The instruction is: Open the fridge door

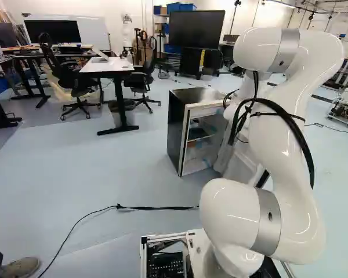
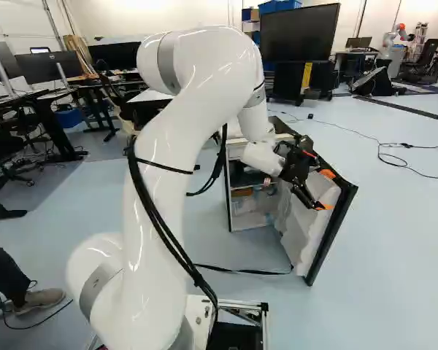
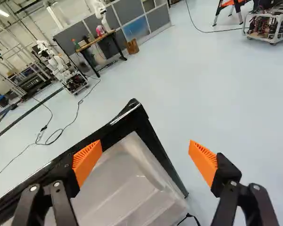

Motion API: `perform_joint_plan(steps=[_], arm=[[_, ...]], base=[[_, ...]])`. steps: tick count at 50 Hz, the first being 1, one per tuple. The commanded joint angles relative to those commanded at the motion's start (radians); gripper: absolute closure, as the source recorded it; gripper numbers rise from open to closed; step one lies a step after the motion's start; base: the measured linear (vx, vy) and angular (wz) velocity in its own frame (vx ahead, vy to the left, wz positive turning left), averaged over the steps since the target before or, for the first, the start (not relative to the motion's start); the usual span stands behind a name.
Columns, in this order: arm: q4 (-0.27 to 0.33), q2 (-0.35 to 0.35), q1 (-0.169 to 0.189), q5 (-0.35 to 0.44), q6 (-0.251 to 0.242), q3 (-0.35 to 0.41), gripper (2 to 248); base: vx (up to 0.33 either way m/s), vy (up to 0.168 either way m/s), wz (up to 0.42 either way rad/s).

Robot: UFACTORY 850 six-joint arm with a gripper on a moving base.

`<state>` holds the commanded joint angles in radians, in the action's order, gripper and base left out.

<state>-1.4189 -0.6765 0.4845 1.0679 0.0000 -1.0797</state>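
In the right base view the gripper (image 2: 323, 191) is at the inner side of the fridge door (image 2: 325, 233), which stands swung wide from the fridge (image 2: 250, 220). The left base view shows the small dark fridge (image 1: 177, 124) with its shelves exposed; the arm hides the door there. Seen from the wrist, the gripper (image 3: 145, 160) has its fingers wide apart, and the door's white lining (image 3: 132, 188) and black corner (image 3: 134, 113) lie ahead of and between them. One finger overlaps the door's edge in that view; contact I cannot tell.
A black cable (image 1: 156, 208) runs over the floor ahead of the base. A desk (image 1: 107, 66) and office chairs stand behind, beside a large screen (image 2: 299, 33). At the left a person's shoe (image 2: 40, 300) rests on the floor. Another robot (image 2: 398, 36) stands far back.
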Motion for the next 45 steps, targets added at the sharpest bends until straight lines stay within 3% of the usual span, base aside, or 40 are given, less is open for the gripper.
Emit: perform_joint_plan(steps=[20, 33, 45], arm=[[0.0, -0.044, 0.042, 0.0, 0.0, -0.072, 3], [0.006, -0.002, 0.023, 0.0, 0.0, -0.003, 3], [0.068, 0.046, -0.004, 0.0, 0.0, 0.074, 3]], base=[[0.0, 0.0, 0.0], [0.0, 0.0, 0.0], [0.0, 0.0, 0.0]])
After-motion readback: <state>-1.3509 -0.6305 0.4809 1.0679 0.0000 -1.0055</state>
